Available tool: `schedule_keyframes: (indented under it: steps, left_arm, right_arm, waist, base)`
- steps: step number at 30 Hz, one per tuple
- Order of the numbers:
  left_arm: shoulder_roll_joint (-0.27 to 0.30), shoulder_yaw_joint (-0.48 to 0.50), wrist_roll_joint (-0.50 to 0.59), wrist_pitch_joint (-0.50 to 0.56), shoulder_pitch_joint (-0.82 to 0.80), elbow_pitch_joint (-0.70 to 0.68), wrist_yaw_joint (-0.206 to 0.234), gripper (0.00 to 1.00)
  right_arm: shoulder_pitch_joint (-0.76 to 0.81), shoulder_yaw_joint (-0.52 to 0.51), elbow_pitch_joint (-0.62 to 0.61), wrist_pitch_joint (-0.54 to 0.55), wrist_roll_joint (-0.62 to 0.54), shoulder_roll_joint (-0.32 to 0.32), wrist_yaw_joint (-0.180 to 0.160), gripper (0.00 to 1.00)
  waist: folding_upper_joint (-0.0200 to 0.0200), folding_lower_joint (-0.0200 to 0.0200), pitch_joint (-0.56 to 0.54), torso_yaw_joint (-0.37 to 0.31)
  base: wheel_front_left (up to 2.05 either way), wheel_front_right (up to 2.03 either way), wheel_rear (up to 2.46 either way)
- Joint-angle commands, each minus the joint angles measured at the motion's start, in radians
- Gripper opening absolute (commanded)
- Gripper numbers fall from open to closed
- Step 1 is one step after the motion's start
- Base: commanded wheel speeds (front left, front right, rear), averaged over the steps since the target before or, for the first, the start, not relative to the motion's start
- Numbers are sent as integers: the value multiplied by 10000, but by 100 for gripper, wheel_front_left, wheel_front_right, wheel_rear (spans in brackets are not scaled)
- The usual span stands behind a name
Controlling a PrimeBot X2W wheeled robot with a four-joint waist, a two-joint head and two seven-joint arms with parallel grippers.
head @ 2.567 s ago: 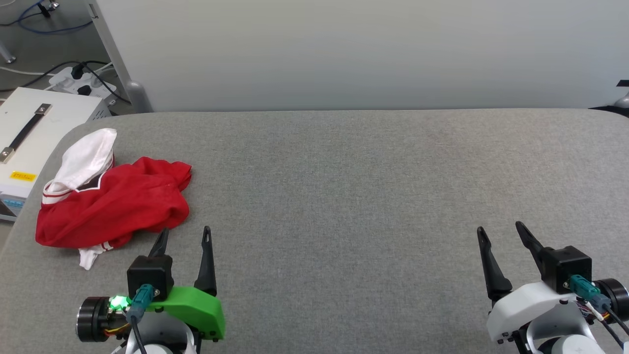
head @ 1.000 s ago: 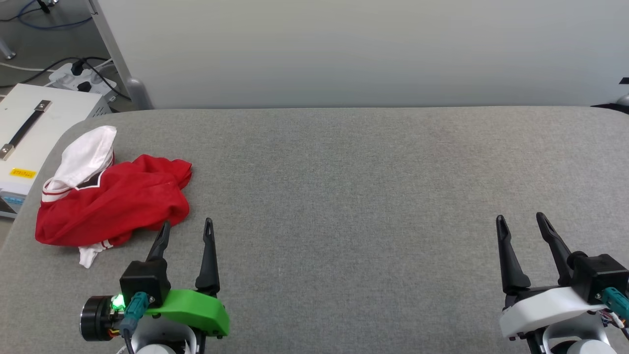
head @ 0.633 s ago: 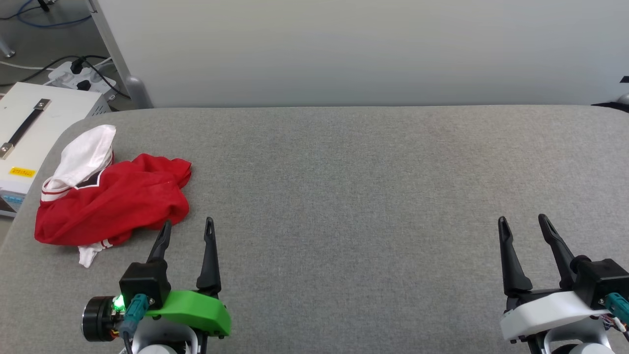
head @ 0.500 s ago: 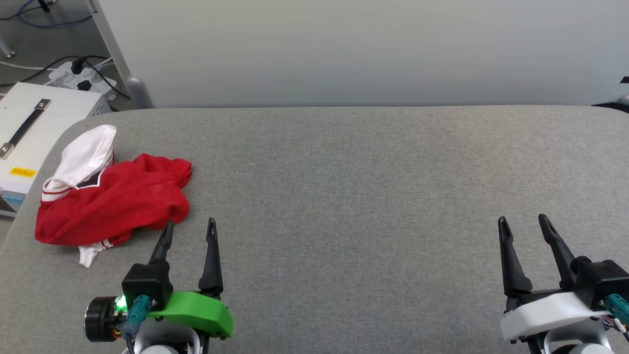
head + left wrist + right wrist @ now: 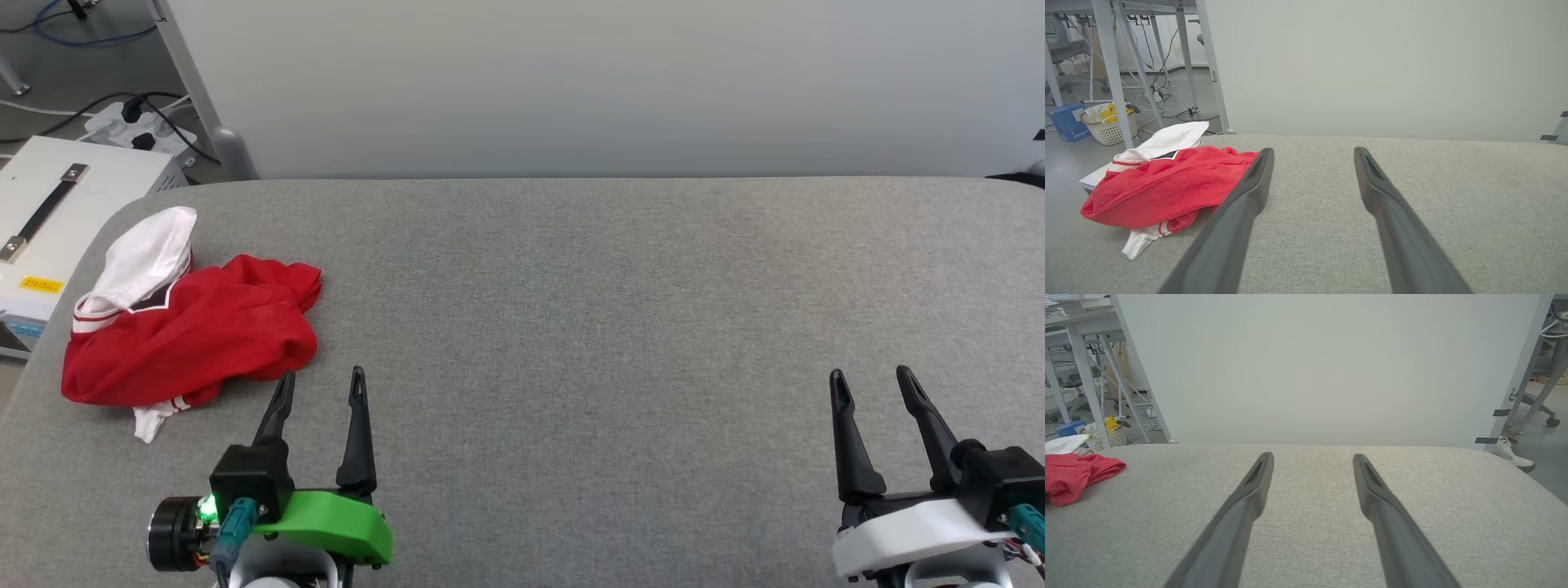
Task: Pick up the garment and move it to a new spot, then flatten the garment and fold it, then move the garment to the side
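Observation:
The garment [image 5: 192, 331] lies crumpled at the left end of the grey table [image 5: 571, 327], a red heap with a white sleeve on its far side and a striped white cuff poking out in front. The left wrist view has the garment [image 5: 1167, 185] just left of my fingers, and the right wrist view has the garment [image 5: 1073, 473] at its far left edge. My left gripper [image 5: 322, 377] stands open and empty, close beside the heap's near right edge. My right gripper [image 5: 872, 374] stands open and empty at the table's right end, far from the garment.
A pale partition wall [image 5: 571, 82] runs along the table's far edge. Off the left end stand a white case with a strap handle [image 5: 49, 220], a power strip and cables [image 5: 139, 131]. Desk legs and a basket [image 5: 1110, 126] fill the floor beyond.
Both grippers have slid a little lower in the head view, and the left one sits slightly further right. The garment lies as before.

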Motion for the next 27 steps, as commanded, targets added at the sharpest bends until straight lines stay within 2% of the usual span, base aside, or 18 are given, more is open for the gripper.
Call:
schedule_keyframes:
  steps: [1, 17, 23, 27]
  left_arm:
    - [-37, -5, -103, -96, 162, 16, 77, 100]
    - [-45, -44, -243, -468, 266, 119, 210, 100]
    - [-47, 4, -327, -592, 235, 159, 284, 100]
    - [-50, 109, -449, -698, 193, 176, 343, 100]
  right_arm:
    - [174, -12, -14, -108, 115, -8, -5, 100]
    - [389, 81, -86, -475, 178, -9, -6, 100]
    - [410, 109, -158, -597, 146, -10, -7, 100]
    - [410, 171, -240, -702, 99, -10, -7, 100]
  waist:
    - [0, 0, -3, 0]
    - [0, 0, -1, 155]
    - [0, 0, 80, 482]
    - [0, 0, 172, 970]
  base:
    - [0, 0, 0]
    - [0, 0, 0]
    - [0, 0, 0]
    - [0, 0, 0]
